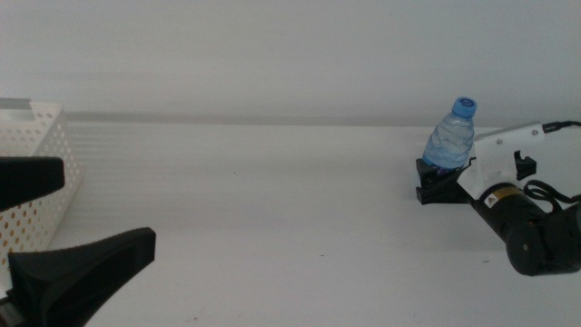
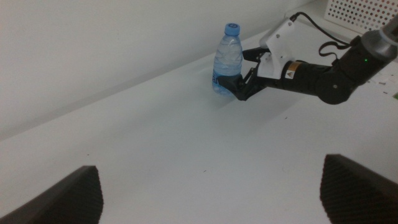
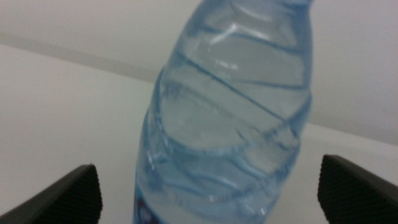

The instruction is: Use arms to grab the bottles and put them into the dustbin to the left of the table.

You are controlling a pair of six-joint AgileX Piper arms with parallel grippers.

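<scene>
A small clear water bottle [image 1: 451, 138] with a blue cap stands on the white table [image 1: 272, 200] at the far right. It also shows in the left wrist view [image 2: 227, 57] and fills the right wrist view [image 3: 230, 112]. My right gripper [image 1: 438, 180] is open, its jaws on either side of the bottle's base; it also shows in the left wrist view [image 2: 239, 86]. My left gripper [image 1: 68, 218] is open and empty at the near left, beside the white perforated dustbin [image 1: 36, 150]. The juice bottle and the red can are out of view.
A plain white wall runs along the table's far edge. In the left wrist view, a white perforated basket [image 2: 364, 11] shows beyond the right arm [image 2: 323, 71]. The right arm's black cable [image 1: 545, 193] lies by its wrist.
</scene>
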